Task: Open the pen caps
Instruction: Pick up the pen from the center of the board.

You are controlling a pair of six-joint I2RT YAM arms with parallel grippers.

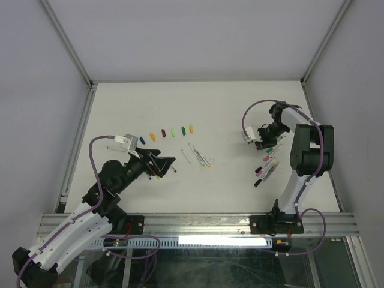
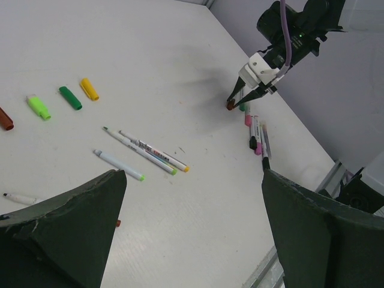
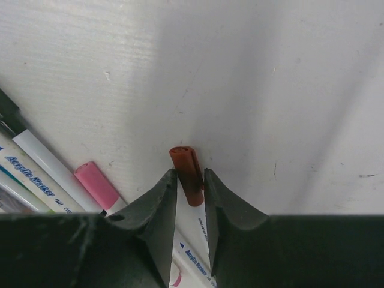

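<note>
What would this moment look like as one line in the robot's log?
left claw: open, empty | right claw: closing on reddish-brown plastic pen cap | cap: still on white pen barrel

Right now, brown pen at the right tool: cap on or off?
On. Right wrist view: the brown cap sits on the end of the white barrel, the right tool flanking it.

Bare white tabletop (image 1: 240,102) lies wide open across the far half. A free lane runs between three uncapped white pens (image 1: 195,154) at centre and a cluster of capped white pens (image 1: 267,167) crowding the right gripper (image 3: 189,174). A row of small coloured plastic caps (image 1: 168,132) lies beyond the left gripper (image 2: 192,175).
</note>
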